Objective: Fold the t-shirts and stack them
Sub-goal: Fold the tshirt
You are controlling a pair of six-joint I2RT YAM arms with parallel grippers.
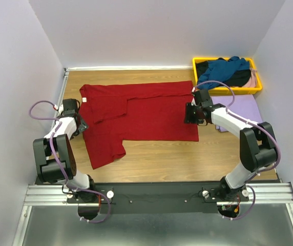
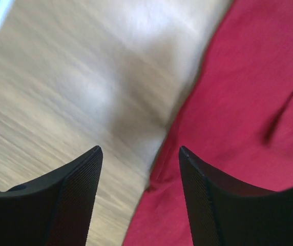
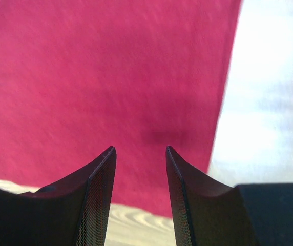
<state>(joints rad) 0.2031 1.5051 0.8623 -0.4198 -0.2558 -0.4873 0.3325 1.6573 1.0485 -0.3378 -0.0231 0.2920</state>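
Observation:
A dark red t-shirt point(image 1: 136, 115) lies spread on the wooden table, its top part folded over, one sleeve reaching toward the near left. My left gripper point(image 1: 80, 124) is open above the shirt's left edge; in the left wrist view the red cloth point(image 2: 238, 102) fills the right side between and beyond the fingers point(image 2: 77, 200). My right gripper point(image 1: 188, 114) is open above the shirt's right hem; the right wrist view shows red cloth point(image 3: 110, 77) under the fingers point(image 3: 98, 200). A lavender t-shirt point(image 1: 244, 110) lies flat at the right. Teal blue point(image 1: 223, 69), black and pale pink shirts lie in the tray.
A yellow plastic tray point(image 1: 228, 90) stands at the back right corner. White walls close the table at the back and both sides. Bare wood point(image 1: 187, 159) runs along the near side in front of the red shirt.

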